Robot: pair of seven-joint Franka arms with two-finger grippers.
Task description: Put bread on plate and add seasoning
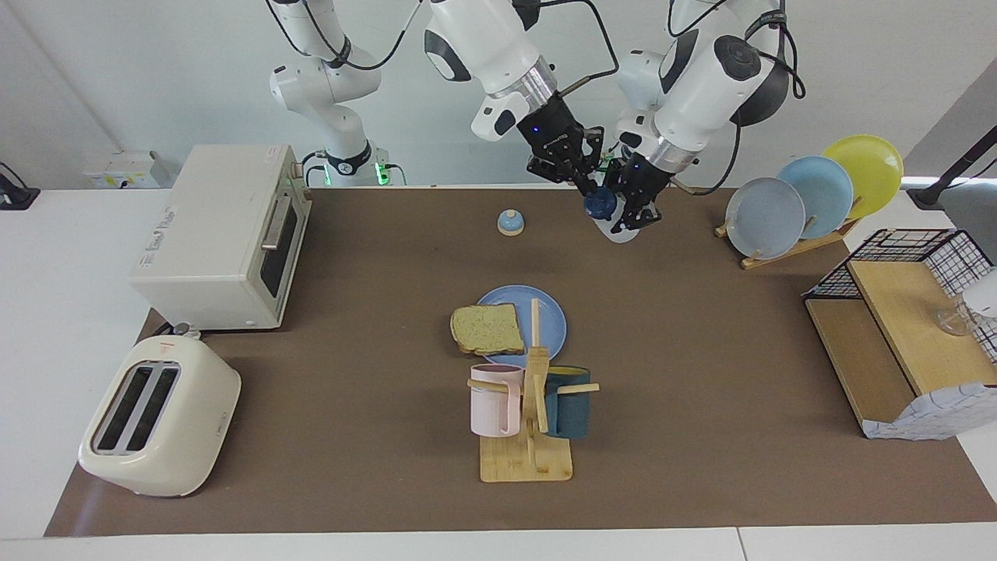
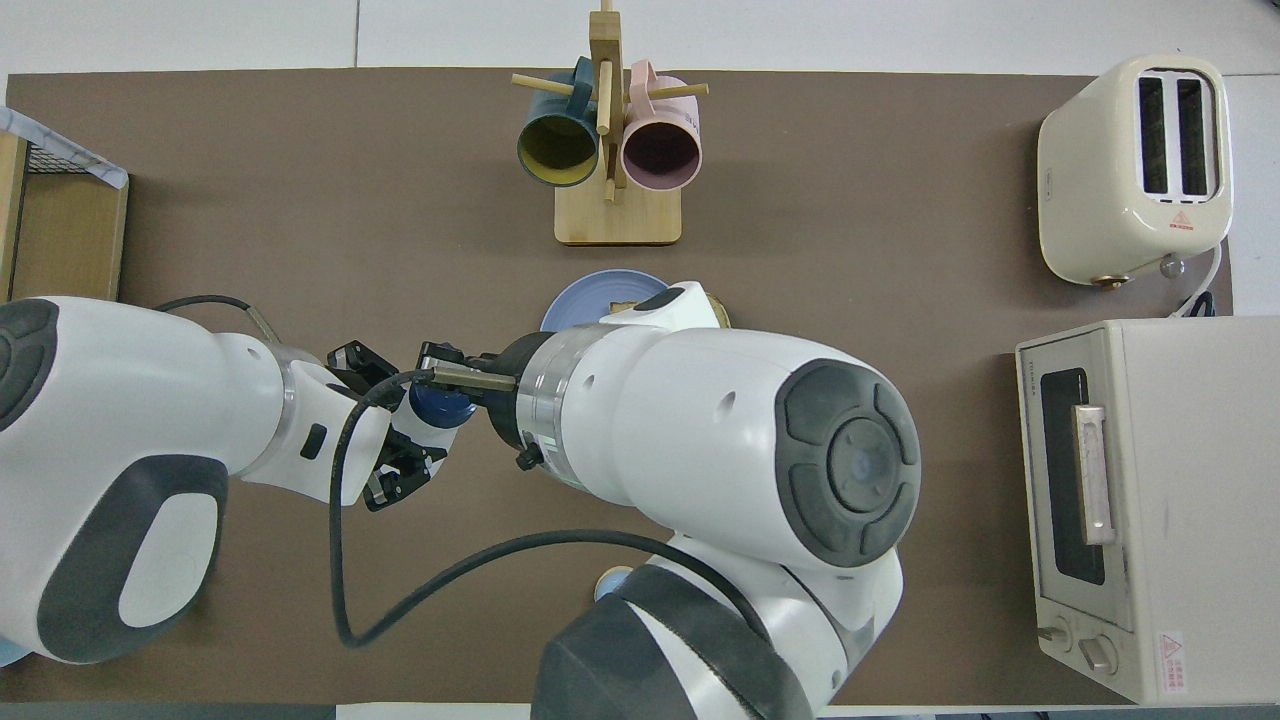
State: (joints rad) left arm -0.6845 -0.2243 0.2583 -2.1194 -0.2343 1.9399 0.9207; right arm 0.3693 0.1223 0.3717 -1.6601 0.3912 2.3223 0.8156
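Running across the facing view, one cream two-slot toaster (image 1: 160, 417) and one white toaster oven (image 1: 222, 238) are sitting at the right arm's end of the brown table (image 1: 701, 351). One small blue-domed bell (image 1: 510, 222) is standing near the robots. At the middle, one square slice of tan toast with a brown crust (image 1: 487, 329) is lying partly on the one flat periwinkle-blue plate (image 1: 545, 312), overhanging its rim toward the right arm's end. Farther from the robots, one wooden mug tree (image 1: 528, 436) is carrying two mugs — one pink (image 1: 493, 399), one teal (image 1: 567, 401).

The right gripper (image 1: 586, 187) is pinching shut on the dark navy cap (image 1: 598, 203) of the one translucent white seasoning bottle (image 1: 619, 229). The left gripper (image 1: 635, 209) is clamping the bottle's body, holding it tilted in the air over the middle of the table, toward the left arm's end.

Three plates — grey-blue, light blue, yellow — are standing upright in one wooden rack (image 1: 787, 248).
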